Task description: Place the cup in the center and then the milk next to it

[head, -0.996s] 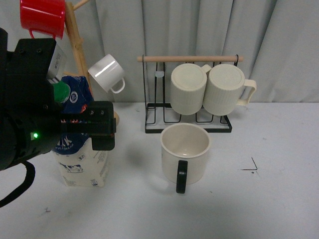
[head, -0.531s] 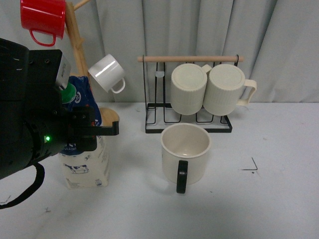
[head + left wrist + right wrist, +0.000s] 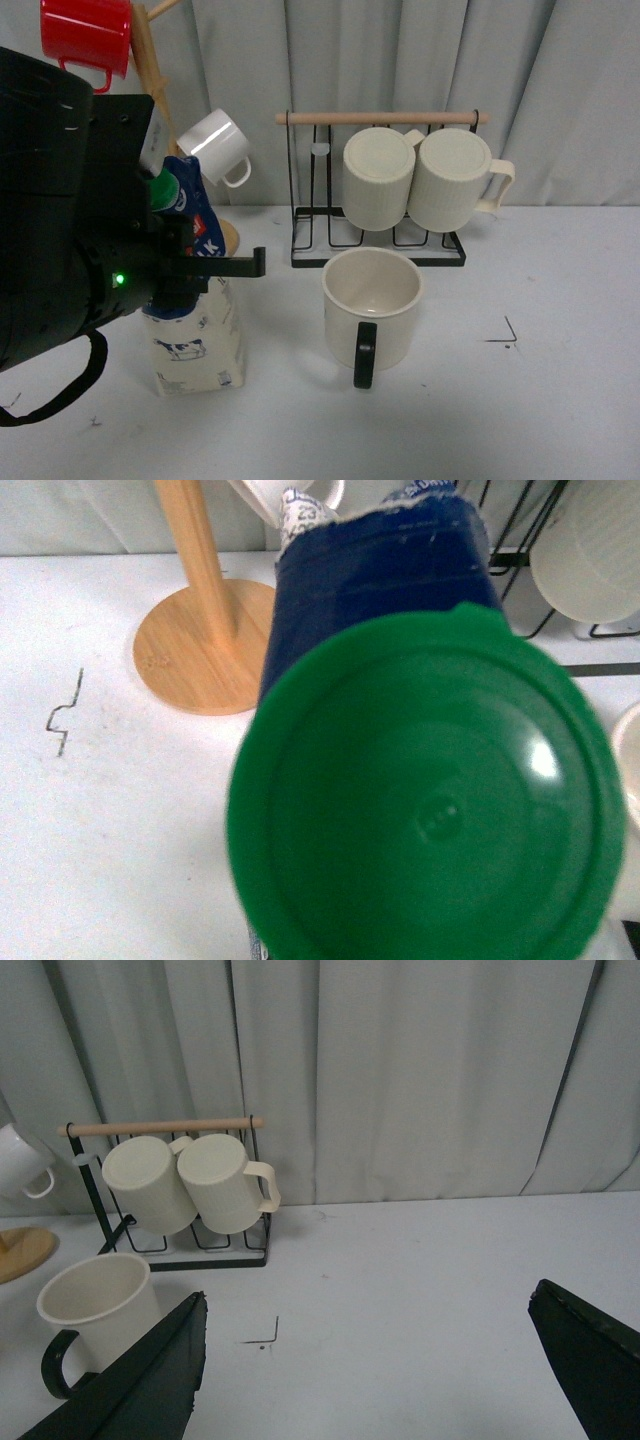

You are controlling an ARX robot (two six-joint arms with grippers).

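Clasping the milk left of the cup, left end effector; right end effector spread wide

In the front view the left arm, at 9 o'clock, covers the milk carton's upper side and much of its label. The red mug at 11 o'clock is cut by the edge. In the left wrist view the green cap is blurred and clipped, hiding the carton's body below it. The right tool's fingers run out of frame.

cup: cream, upright, black handle forward | milk: blue-cream carton, left of cup
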